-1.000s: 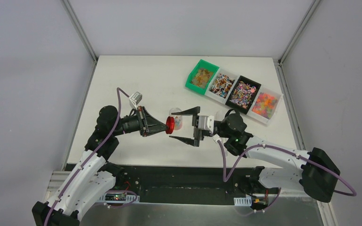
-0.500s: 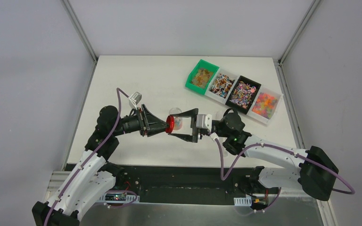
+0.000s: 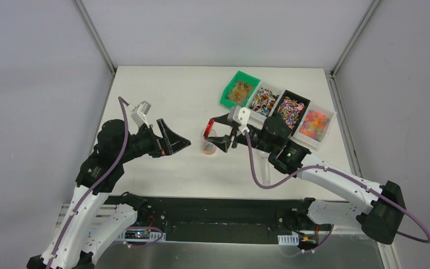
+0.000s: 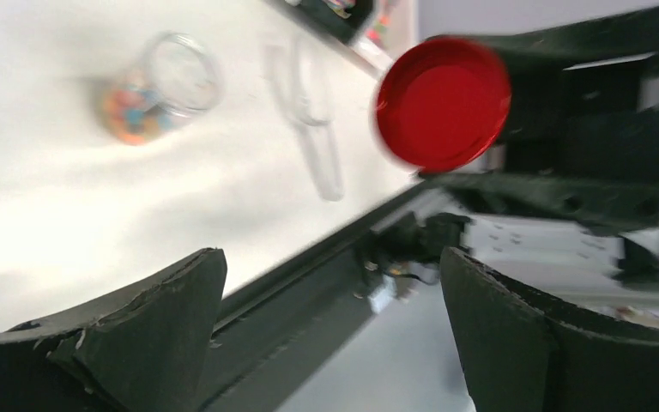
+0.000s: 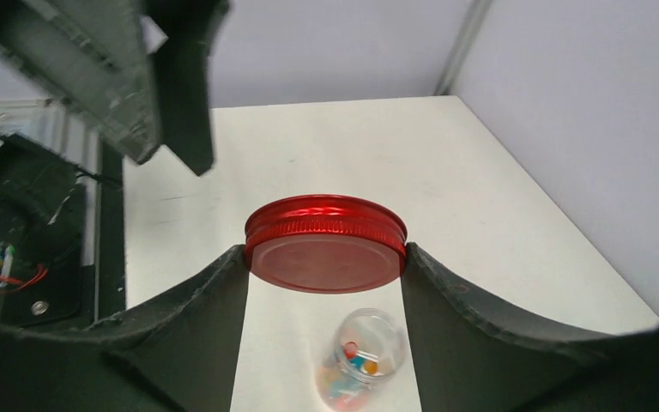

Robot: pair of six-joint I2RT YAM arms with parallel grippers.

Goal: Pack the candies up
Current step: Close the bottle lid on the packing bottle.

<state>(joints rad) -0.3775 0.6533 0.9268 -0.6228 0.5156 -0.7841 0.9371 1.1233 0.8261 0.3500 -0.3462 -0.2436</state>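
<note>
My right gripper (image 3: 215,134) is shut on the flat red lid (image 3: 208,130), pinching its rim between both fingers (image 5: 197,300). The lid (image 5: 326,245) hangs over a small clear jar (image 5: 360,356) that stands on the table with a few coloured candies (image 5: 356,359) inside. Off to the left of the jar (image 3: 208,147), my left gripper (image 3: 176,143) stands open and empty. From the left wrist the jar (image 4: 150,94) lies far ahead, with the lid (image 4: 442,103) up at the right. More candies fill four bins (image 3: 280,106) at the back right.
A clear plastic scoop (image 4: 313,120) lies on the table beside the jar. The row of bins runs from a green one (image 3: 238,91) to a clear one (image 3: 315,124). The black base rail (image 3: 201,207) lines the table's near edge.
My left gripper opened, let go of the red lid and drew back to the left. My right gripper shut on the lid and carried it up over the jar.
</note>
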